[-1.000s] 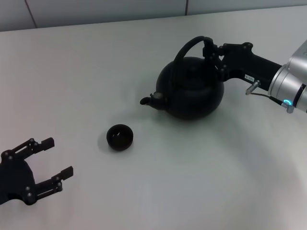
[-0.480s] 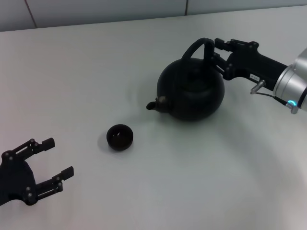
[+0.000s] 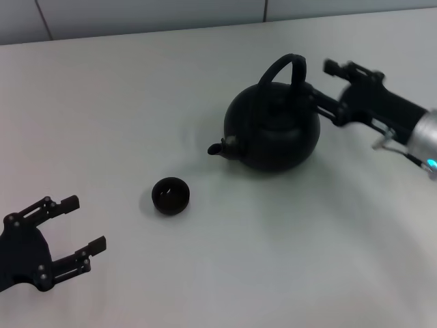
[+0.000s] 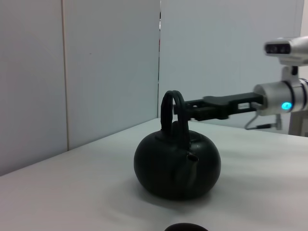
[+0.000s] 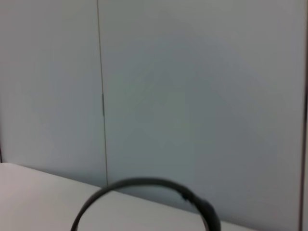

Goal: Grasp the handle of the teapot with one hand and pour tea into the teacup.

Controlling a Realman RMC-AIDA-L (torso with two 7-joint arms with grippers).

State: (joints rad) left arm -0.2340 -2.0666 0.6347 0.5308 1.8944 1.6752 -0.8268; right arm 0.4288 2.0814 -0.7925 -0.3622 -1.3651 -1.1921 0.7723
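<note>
The matte-black teapot (image 3: pixel 273 133) stands upright on the white table, spout pointing left toward the teacup (image 3: pixel 170 195). Its arched handle (image 3: pixel 281 65) rises free over the lid. My right gripper (image 3: pixel 319 79) is open just to the right of the handle and holds nothing. My left gripper (image 3: pixel 85 223) is open and empty at the near left. In the left wrist view, the teapot (image 4: pixel 177 166), its handle (image 4: pixel 169 103) and the right gripper (image 4: pixel 192 108) beside it show. The teacup's rim (image 4: pixel 186 227) peeks in at that picture's edge. The right wrist view shows only the handle's arc (image 5: pixel 144 185).
The white table (image 3: pixel 225 273) is bare around the pot and cup. A grey panelled wall (image 3: pixel 136 14) runs along the far edge. The right arm's silver wrist (image 3: pixel 423 133) reaches in from the right.
The teapot went from tilted, spout down, to upright on the table. My right gripper let go of the handle and drew back to the right. The left arm has not moved.
</note>
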